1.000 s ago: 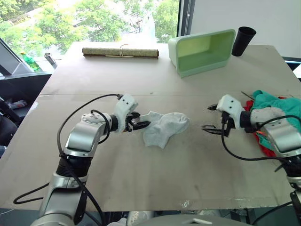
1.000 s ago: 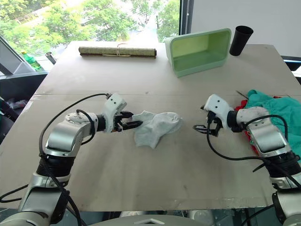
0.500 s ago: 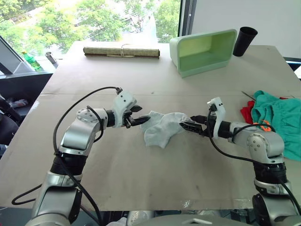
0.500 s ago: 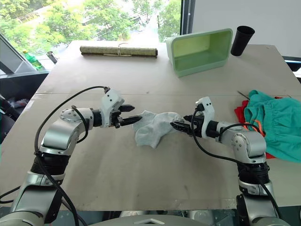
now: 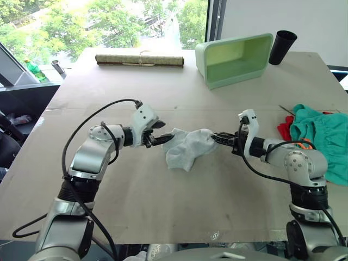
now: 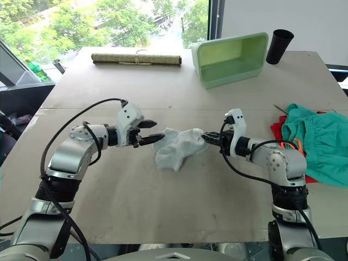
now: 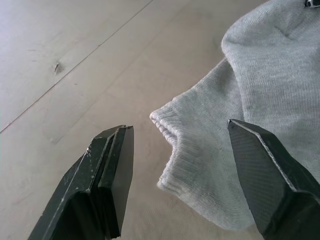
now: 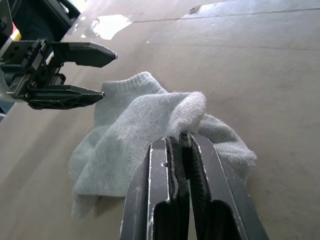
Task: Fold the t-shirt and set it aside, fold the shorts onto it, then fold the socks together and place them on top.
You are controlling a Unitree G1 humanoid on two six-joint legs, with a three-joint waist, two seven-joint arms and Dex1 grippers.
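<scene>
Two pincers meet at the socks (image 5: pixel 189 147), mid-surface. The right pincer (image 5: pixel 217 137) is closed on a raised fold at their right end, probably lifting it for folding. The left pincer (image 5: pixel 159 140), fingers apart, brackets the ribbed cuff without touching. Toward the right edge, the shorts (image 5: pixel 321 138) cover the t-shirt (image 5: pixel 284 129), awaiting them.

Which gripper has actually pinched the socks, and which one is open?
The right gripper is shut on a raised fold of the socks. The left gripper is open, its fingers either side of the ribbed cuff.
</scene>
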